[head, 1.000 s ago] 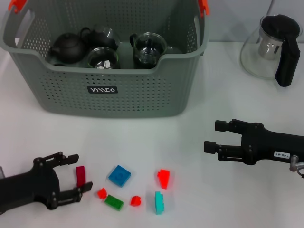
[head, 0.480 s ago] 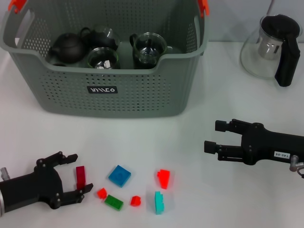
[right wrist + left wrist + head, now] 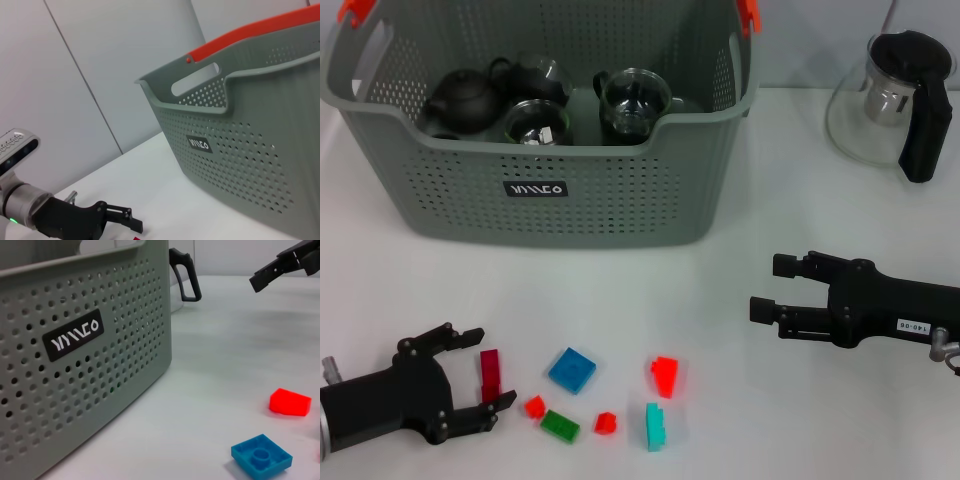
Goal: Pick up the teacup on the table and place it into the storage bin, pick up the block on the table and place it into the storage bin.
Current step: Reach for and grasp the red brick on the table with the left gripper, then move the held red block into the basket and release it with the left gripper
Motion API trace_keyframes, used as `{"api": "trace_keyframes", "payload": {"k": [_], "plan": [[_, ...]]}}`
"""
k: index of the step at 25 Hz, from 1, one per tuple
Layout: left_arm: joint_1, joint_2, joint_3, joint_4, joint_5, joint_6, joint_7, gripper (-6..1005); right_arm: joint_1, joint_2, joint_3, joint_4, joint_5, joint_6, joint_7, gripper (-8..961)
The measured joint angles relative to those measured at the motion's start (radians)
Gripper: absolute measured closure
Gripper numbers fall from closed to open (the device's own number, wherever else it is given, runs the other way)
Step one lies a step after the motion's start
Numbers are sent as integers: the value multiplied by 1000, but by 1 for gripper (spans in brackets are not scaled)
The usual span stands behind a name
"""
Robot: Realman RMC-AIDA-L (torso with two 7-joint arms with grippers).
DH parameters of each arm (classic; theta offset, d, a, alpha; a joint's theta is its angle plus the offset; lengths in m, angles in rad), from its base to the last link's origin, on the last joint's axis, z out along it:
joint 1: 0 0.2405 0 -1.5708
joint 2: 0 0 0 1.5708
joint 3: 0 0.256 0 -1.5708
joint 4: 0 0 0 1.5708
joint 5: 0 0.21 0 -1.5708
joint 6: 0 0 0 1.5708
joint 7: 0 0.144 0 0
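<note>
We see the left gripper point(image 3: 477, 382) low at the near left of the table, jaws spread wide with the dark red block point(image 3: 490, 371) lying between them; it looks set to close on that block, though we see no contact yet. The block is a short bar, flat on the table, its long axis running roughly away from us toward the bin point(image 3: 550, 205), so the jaws stand at its two ends rather than its long sides. Just beside it lie the other blocks: blue point(image 3: 571, 369), green point(image 3: 560, 426), teal point(image 3: 656, 425) and red ones point(image 3: 665, 375). The bin stands well behind, already holding teaware. The right gripper point(image 3: 767, 287) hovers open and empty at mid right, apparently waiting, with the glass teapot point(image 3: 890, 103) beyond it.
</note>
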Motion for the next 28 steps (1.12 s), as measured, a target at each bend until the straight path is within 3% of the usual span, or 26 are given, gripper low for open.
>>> {"api": "trace_keyframes", "payload": {"k": [15, 28], "plan": [[4, -2, 2, -2, 6, -9, 39, 140, 0, 0, 0, 0, 0, 2, 0, 26], [6, 1, -38, 1, -25, 1, 61, 307, 5, -2, 0, 0, 0, -4, 6, 26]]}}
